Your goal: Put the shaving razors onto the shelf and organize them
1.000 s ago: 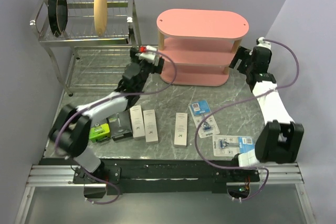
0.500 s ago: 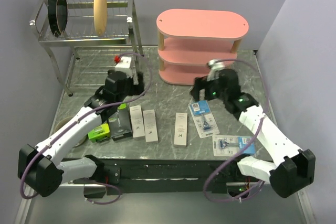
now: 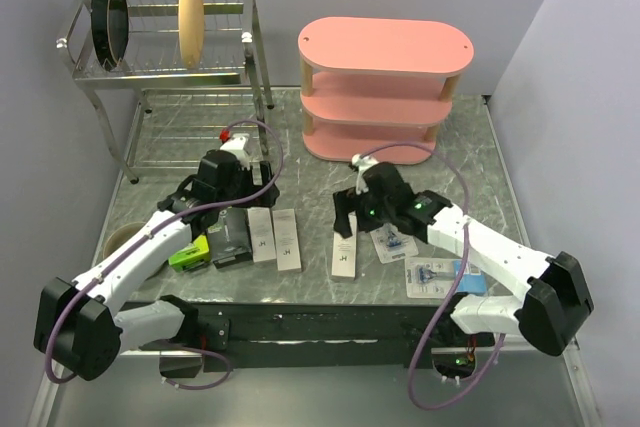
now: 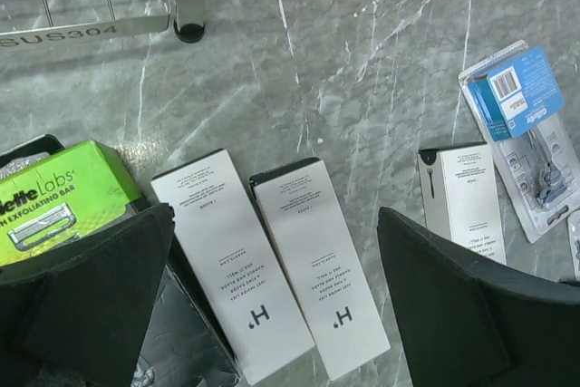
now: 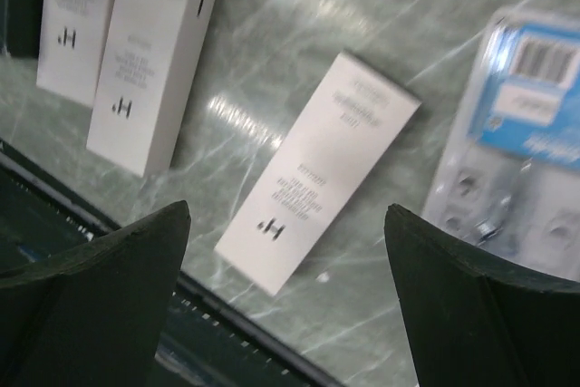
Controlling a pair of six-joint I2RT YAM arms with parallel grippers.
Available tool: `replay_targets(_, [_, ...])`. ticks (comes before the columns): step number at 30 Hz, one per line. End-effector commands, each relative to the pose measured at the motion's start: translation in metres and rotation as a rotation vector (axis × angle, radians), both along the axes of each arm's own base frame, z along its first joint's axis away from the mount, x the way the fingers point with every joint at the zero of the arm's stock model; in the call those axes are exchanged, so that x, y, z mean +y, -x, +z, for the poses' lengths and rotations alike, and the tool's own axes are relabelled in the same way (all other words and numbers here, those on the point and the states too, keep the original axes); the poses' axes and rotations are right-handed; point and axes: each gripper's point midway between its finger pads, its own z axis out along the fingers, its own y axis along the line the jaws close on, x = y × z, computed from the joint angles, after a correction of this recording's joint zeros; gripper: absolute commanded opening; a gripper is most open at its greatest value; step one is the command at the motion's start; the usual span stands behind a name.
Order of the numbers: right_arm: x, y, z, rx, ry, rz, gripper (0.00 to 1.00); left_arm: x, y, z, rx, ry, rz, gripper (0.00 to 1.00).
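Note:
The shaving razors lie along the front of the table: a lime-green box (image 3: 188, 253), a black box (image 3: 232, 244), two white boxes side by side (image 3: 261, 235) (image 3: 287, 240), a lone white box (image 3: 345, 247) and two blister packs (image 3: 392, 240) (image 3: 440, 275). My left gripper (image 3: 240, 209) hangs open above the paired white boxes (image 4: 231, 260) (image 4: 317, 265), holding nothing. Over the lone white box (image 5: 317, 174) my right gripper (image 3: 347, 215) is also open and holds nothing. The pink shelf (image 3: 385, 47) stands at the back with bare boards.
A metal dish rack (image 3: 170, 72) with black plates (image 3: 110, 17) and a tan plate (image 3: 190, 17) stands at the back left. A tan bowl (image 3: 118, 239) peeks out under the left arm. The table's front rail (image 5: 227, 324) runs just below the lone white box.
Both arms have swung back from the shelf toward the front row. The right arm came from the far right to above the lone white box, the left to above the paired boxes.

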Motion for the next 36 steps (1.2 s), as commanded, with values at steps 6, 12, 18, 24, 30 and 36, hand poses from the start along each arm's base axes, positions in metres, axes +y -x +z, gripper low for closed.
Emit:
replay_targets(6, [0.002,0.014,-0.044,0.211,0.101,-0.364,0.93,0.013,-0.01,0.055,-0.17,0.053,0.059,0.99])
replay_targets(12, [0.014,0.007,-0.061,0.22,0.145,-0.405,0.89,0.027,-0.01,0.056,-0.184,0.045,0.091,1.0])
replay_targets(18, [-0.002,0.007,-0.078,0.191,0.223,-0.424,0.84,0.027,-0.013,0.061,-0.2,0.043,0.09,1.0])
replay_targets(24, [-0.051,0.002,-0.089,0.162,0.321,-0.497,0.79,0.021,-0.014,0.064,-0.186,0.065,0.072,1.0])
replay_targets(30, [-0.101,-0.031,-0.089,0.154,0.344,-0.584,0.77,0.018,-0.018,0.066,-0.185,0.064,0.063,1.0])
replay_targets(36, [-0.142,-0.031,-0.087,0.151,0.396,-0.651,0.77,0.018,-0.018,0.055,-0.151,0.037,0.059,1.0])
